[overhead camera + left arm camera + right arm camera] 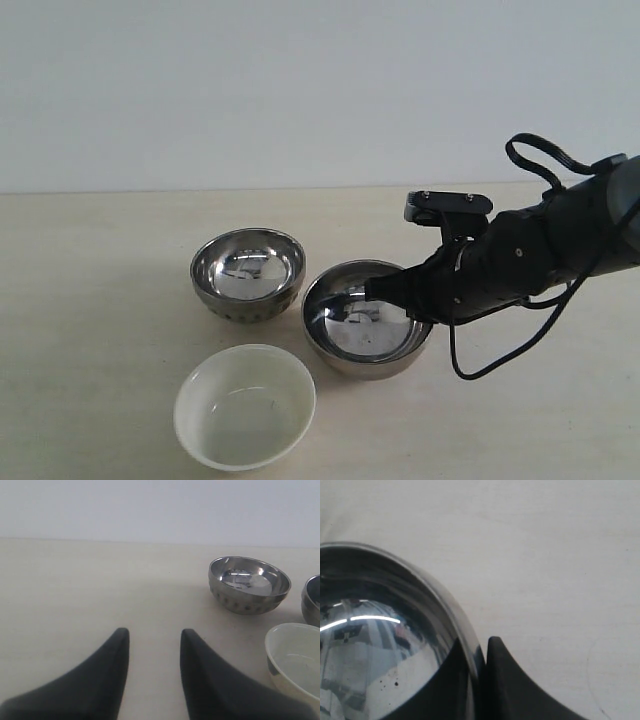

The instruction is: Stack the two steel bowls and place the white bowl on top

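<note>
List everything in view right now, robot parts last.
dimpled steel bowl: one, shiny silver, mid-table, upright, empty.
smooth steel bowl: one, shiny silver, close to its right.
white bowl: one, off-white, nearest the exterior camera, empty.
table: one, pale beige, under everything.
wall: one, whitish, behind.
left gripper: one, black, open over bare table.
right gripper: one, black, pinching the smooth steel bowl's rim.

A pale beige tabletop (90,260), matte and faintly mottled, fills the lower half of the exterior view. Its far edge meets a plain white wall (300,90), bare and evenly lit. The light is soft and diffuse, and shadows on the tabletop are faint.
</note>
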Controlling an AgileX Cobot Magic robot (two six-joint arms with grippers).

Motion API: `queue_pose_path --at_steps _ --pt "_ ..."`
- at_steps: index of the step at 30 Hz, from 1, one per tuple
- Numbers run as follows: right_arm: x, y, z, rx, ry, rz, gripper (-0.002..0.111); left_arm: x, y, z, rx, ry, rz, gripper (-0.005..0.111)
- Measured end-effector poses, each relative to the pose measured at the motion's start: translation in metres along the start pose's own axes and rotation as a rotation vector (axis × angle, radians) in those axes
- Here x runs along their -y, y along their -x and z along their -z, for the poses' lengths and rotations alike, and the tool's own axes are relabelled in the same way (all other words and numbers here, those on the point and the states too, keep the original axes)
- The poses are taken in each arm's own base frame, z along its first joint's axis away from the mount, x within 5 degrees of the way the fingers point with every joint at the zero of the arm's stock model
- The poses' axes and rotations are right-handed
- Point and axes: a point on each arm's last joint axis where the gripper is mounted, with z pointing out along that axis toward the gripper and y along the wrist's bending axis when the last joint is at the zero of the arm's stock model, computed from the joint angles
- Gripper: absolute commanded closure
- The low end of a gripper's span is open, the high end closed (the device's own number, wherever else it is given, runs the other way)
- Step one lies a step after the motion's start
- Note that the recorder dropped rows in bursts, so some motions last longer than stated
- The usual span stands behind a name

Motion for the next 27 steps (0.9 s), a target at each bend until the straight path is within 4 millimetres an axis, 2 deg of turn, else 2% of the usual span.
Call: queue_pose_path --at_steps 11,13,18,20,23,27 --pt "0.0003 -0.0008 0.0000 -0.009 -0.003 -0.006 0.106 0.0000 0.0000 0.0000 0.000 0.000 0.000 0.074" --pt "0.0003 -0.0008 0.0000 -0.009 -0.003 -0.006 0.098 0.0000 0.0000 0.0000 0.000 0.000 0.000 0.074" --pt "0.0003 -0.0010 0.0000 -0.011 -0.003 -0.022 0.068 0.0000 0.0000 0.0000 0.000 0.000 0.000 0.074" --pt "0.0003 -0.0010 0.0000 -0.011 -0.003 -0.025 0.061 0.0000 0.0000 0.0000 0.000 0.000 0.000 0.074" --pt "0.0003 -0.0010 0.0000 -0.011 -0.003 -0.030 0.057 0.0000 0.0000 0.0000 0.000 0.000 0.000 0.074" --pt "-0.0013 0.0040 0.0036 0.029 0.010 -0.023 0.057 0.0000 0.0000 0.0000 0.000 0.000 0.000 0.074"
